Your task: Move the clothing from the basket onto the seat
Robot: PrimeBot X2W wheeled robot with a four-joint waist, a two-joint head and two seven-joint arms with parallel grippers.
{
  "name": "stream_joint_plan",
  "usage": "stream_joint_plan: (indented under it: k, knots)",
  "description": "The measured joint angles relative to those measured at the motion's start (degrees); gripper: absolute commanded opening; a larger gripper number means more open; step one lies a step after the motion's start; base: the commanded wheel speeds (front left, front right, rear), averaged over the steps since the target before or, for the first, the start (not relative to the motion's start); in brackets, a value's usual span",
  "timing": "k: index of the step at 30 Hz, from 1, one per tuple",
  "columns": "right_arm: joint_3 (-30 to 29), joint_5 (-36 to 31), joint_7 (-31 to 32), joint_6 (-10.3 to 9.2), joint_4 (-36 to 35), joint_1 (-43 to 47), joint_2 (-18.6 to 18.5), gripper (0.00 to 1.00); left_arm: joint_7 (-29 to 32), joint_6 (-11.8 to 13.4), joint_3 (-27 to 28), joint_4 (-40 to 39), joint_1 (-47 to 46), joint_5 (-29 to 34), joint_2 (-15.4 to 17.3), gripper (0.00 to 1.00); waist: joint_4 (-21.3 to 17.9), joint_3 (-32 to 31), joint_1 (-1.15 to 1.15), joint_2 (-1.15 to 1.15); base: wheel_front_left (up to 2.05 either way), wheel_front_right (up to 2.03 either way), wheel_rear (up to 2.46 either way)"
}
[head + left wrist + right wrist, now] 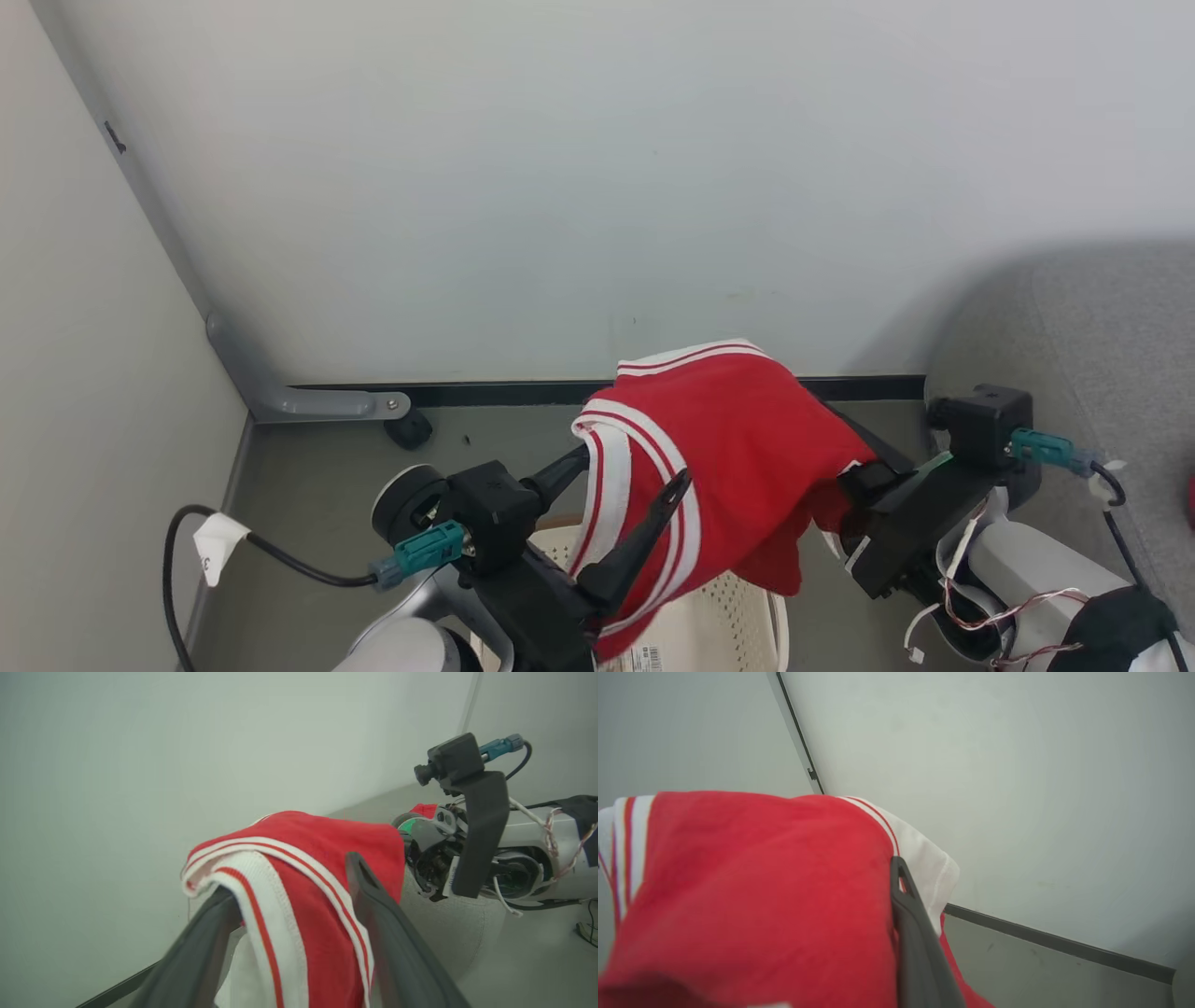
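A red garment (738,439) with white, red-striped trim hangs in the air above the cream perforated basket (719,616), draped across both grippers. My left gripper (635,467) is open; the striped edge (261,896) hangs between its spread fingers and over one fingertip (224,896). My right gripper's body (906,523) is at the cloth's right side. In the right wrist view one finger (910,914) presses against the red fabric (761,882) at mid-frame, and the other finger is under the cloth. The grey sofa (1102,327) is at the right, with a scrap of red (423,809) on it.
A pale wall stands close ahead, with a dark baseboard (467,392) along the grey floor. A grey metal bracket (280,397) and a black caster (409,429) sit at the left corner. A black cable with a white tag (219,546) loops at the lower left.
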Motion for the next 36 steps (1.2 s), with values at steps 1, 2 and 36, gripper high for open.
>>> stream_joint_plan:
  k: [1,2,36]
  knots:
    - [-0.4,0.4,0.0,0.00,0.1,0.1,0.0,0.00,0.0,0.0,0.0,0.0,0.3,0.0,0.2,1.00,-0.2,0.0,0.00,0.00,0.00,0.00,0.00]
    - [-0.9,0.7,0.0,0.00,0.2,0.1,0.1,0.00,0.0,0.1,0.1,-0.1,0.7,0.0,0.5,1.00,-0.4,-0.1,0.00,0.00,0.00,0.00,0.00]
    - [-20.0,2.3,-0.5,-2.94,-11.0,9.7,-5.1,0.00,-0.1,1.6,-0.1,-5.9,5.0,1.1,4.9,1.00,-19.0,1.2,0.00,0.00,0.00,0.00,0.00]
